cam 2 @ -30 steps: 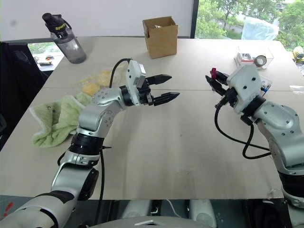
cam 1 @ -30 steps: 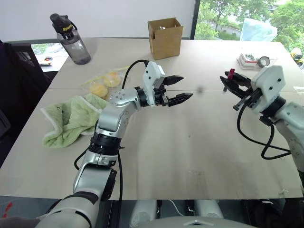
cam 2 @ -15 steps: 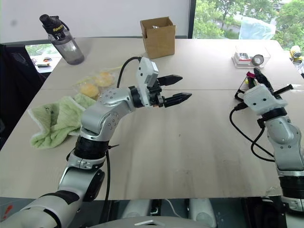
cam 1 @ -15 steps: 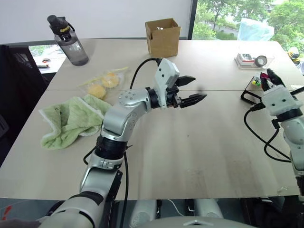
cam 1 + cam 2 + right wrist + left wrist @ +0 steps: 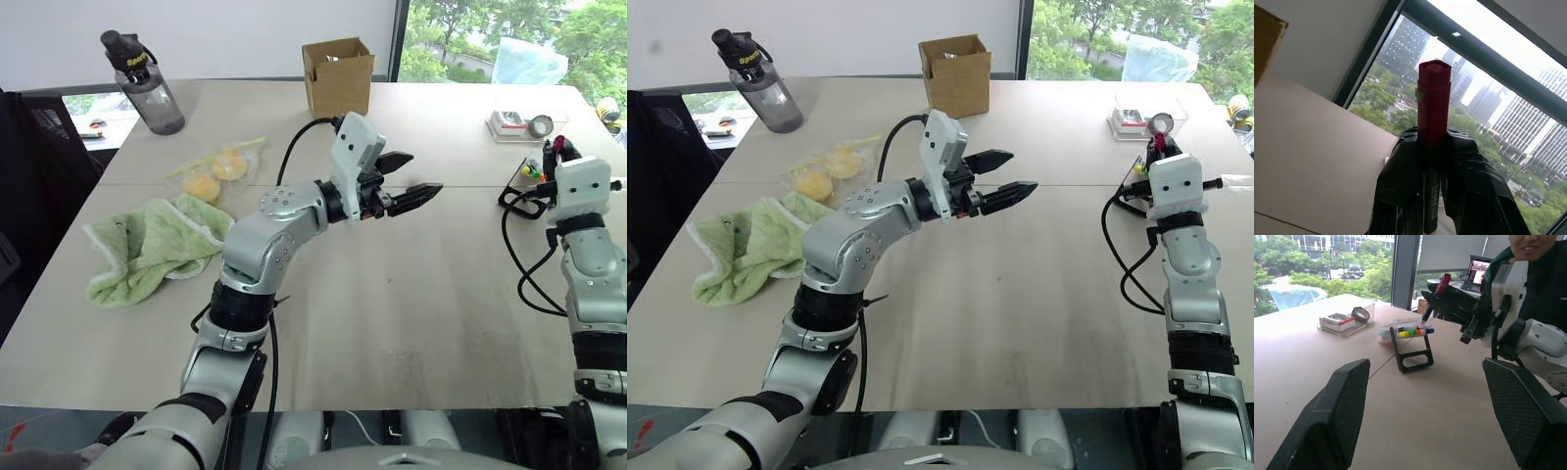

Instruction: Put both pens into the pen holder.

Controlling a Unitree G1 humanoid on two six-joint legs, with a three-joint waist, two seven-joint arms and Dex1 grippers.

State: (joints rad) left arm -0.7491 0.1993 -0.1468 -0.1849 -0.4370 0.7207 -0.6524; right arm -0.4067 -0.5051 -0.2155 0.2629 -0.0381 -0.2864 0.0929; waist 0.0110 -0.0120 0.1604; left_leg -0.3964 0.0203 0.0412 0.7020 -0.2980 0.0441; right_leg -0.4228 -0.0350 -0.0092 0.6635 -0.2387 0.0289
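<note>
My right gripper [image 5: 1447,297] is shut on the pink-capped pen [image 5: 1433,98], which stands nearly upright with its cap [image 5: 1443,282] on top. The pen's lower end is right at the top of the pen holder [image 5: 1411,334], a clear box with colourful marker ends on a black stand [image 5: 1413,358]. The holder sits near the table's right edge [image 5: 523,176]. A light-blue end [image 5: 1383,333] shows in the clear box; I cannot tell whether it is the other pen. My left gripper [image 5: 423,173] hovers open and empty above the table's middle, pointing toward the holder.
A brown cardboard box [image 5: 339,73] stands at the back. A flat clear tray with a tape roll [image 5: 524,122] lies behind the holder. A water bottle [image 5: 143,83], a green towel [image 5: 147,245] and a bag of yellow items [image 5: 217,168] lie on the left. A person [image 5: 1542,264] sits behind the right arm.
My right gripper has carried the pink-capped pen to the right, over to the pen holder, and kept it about upright. The left gripper has drifted slightly right and stayed open.
</note>
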